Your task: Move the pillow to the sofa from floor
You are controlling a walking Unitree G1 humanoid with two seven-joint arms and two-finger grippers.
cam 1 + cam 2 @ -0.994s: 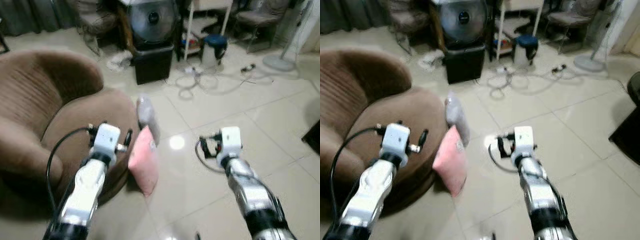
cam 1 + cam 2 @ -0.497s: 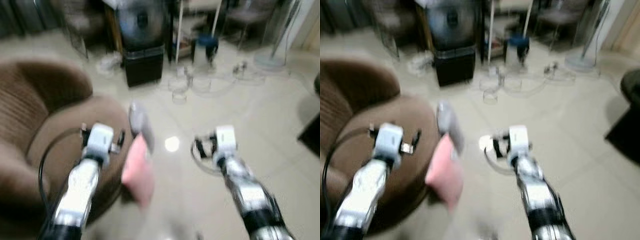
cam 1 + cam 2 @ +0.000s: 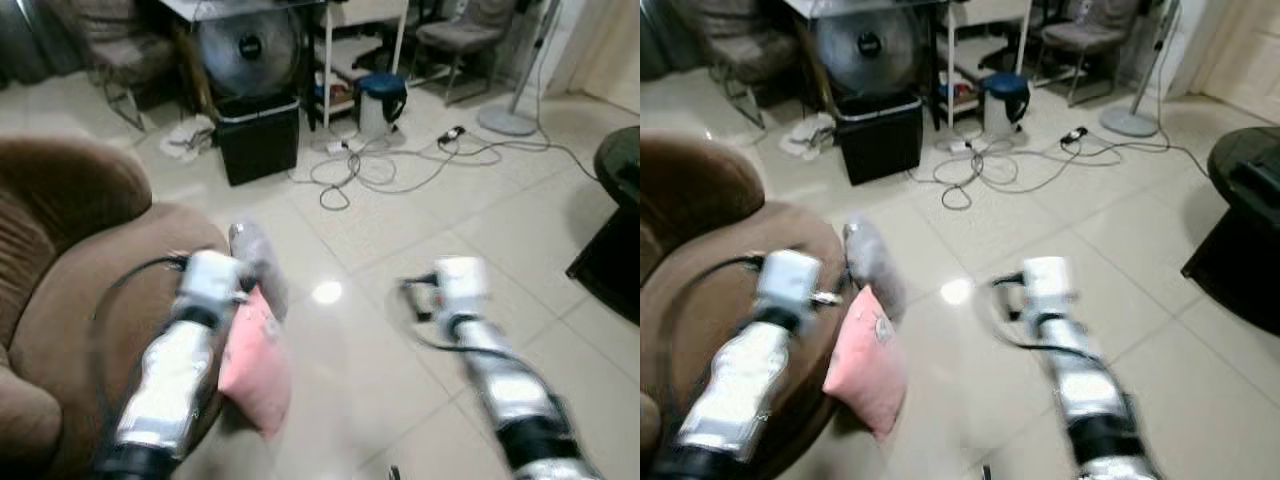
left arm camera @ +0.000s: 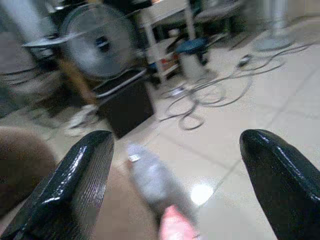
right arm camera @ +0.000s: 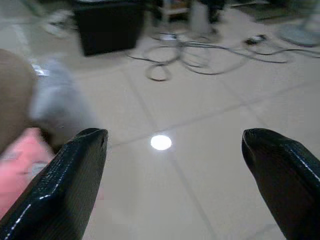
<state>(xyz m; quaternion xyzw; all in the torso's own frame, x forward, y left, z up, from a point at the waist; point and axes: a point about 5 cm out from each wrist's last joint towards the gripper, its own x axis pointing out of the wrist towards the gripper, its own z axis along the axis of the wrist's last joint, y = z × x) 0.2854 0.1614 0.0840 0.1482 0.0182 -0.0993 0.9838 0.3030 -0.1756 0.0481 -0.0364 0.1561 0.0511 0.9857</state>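
Note:
A pink pillow (image 3: 255, 368) stands on the tiled floor, leaning against the front of the brown sofa (image 3: 70, 300). A grey pillow (image 3: 258, 262) leans on the sofa just behind it. My left arm (image 3: 190, 330) reaches forward above the sofa's edge, right beside the pink pillow. In the left wrist view the left gripper (image 4: 175, 137) is open, and the grey pillow (image 4: 155, 182) and the pink pillow's tip (image 4: 175, 227) lie below it. My right arm (image 3: 470, 330) is held out over bare floor. The right gripper (image 5: 173, 134) is open and holds nothing; the pink pillow (image 5: 22, 162) is off to its side.
Beyond the pillows stand a black box (image 3: 258, 140) with a round fan (image 3: 245, 45) on it and a blue-lidded bucket (image 3: 380, 98). Loose cables (image 3: 385, 168) lie on the floor. A dark round table (image 3: 615, 215) is at the right, and a fan base (image 3: 505, 120) stands farther back.
The whole picture has shifted and blurred as the camera moved, bringing the dark table into view. Both arms stay stretched forward with open grippers. The pillows have not moved.

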